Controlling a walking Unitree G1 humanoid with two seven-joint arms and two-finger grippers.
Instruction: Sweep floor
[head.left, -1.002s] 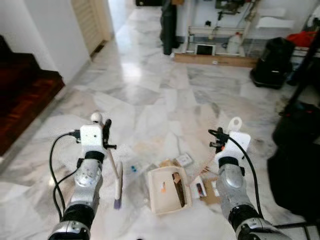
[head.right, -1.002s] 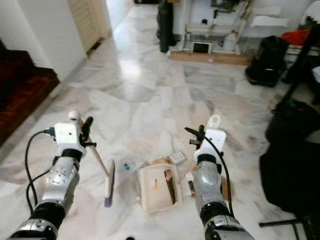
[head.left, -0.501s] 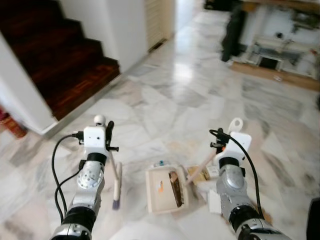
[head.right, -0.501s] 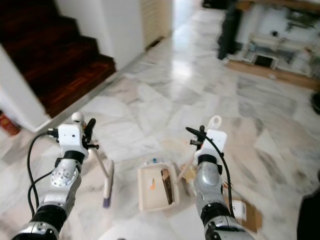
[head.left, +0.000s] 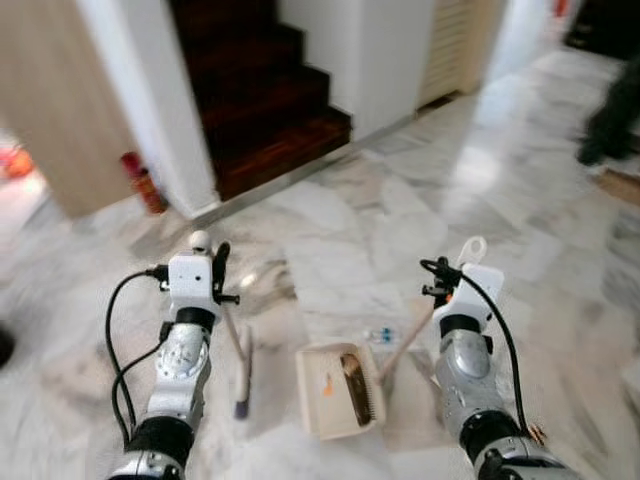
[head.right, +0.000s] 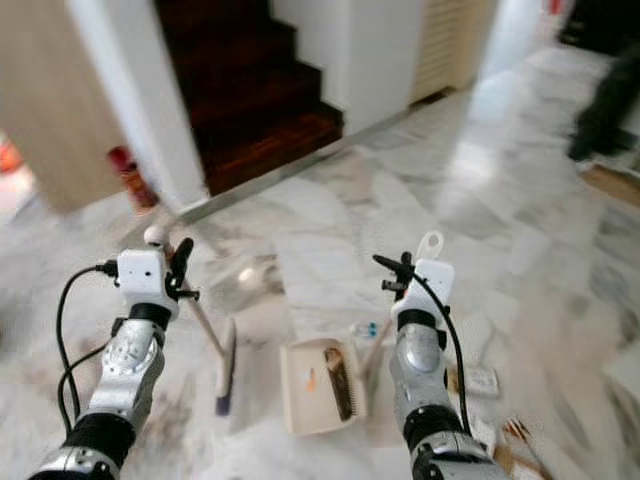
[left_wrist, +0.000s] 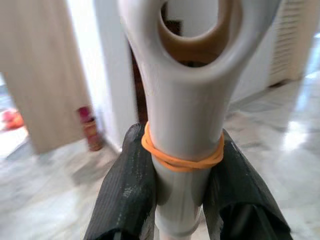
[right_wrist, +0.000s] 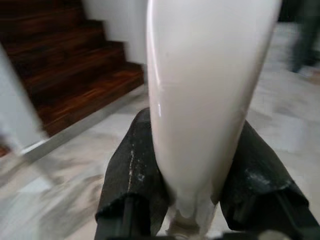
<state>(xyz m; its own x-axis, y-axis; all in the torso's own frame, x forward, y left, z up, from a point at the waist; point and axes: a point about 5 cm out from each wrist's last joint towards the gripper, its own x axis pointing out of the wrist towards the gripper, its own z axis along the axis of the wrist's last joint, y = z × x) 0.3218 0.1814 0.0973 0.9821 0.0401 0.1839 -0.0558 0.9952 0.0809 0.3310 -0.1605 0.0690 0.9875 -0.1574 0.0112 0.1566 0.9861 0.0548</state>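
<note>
My left gripper (head.left: 217, 270) is shut on the pale handle of a broom (head.left: 241, 372), whose brush end hangs close to the marble floor. In the left wrist view the black fingers (left_wrist: 127, 192) clamp the broom handle (left_wrist: 182, 125) just below an orange rubber band. My right gripper (head.left: 440, 287) is shut on the long white handle of a cream dustpan (head.left: 335, 392), which sits low over the floor between my arms with a dark comb strip inside. In the right wrist view, the fingers (right_wrist: 135, 170) squeeze the dustpan handle (right_wrist: 205, 90).
Dark wooden stairs (head.left: 260, 90) rise ahead beside a white wall post (head.left: 150, 110), with a red object (head.left: 138, 180) at its foot. A small bottle (head.left: 380, 335) lies beyond the dustpan. Scraps of litter (head.right: 485, 380) lie to my right. A blurred dark shape (head.left: 610, 110) stands far right.
The camera has swung left: the stairs now sit ahead and the litter pile has slid off to the right. Both grippers keep their hold on broom and dustpan.
</note>
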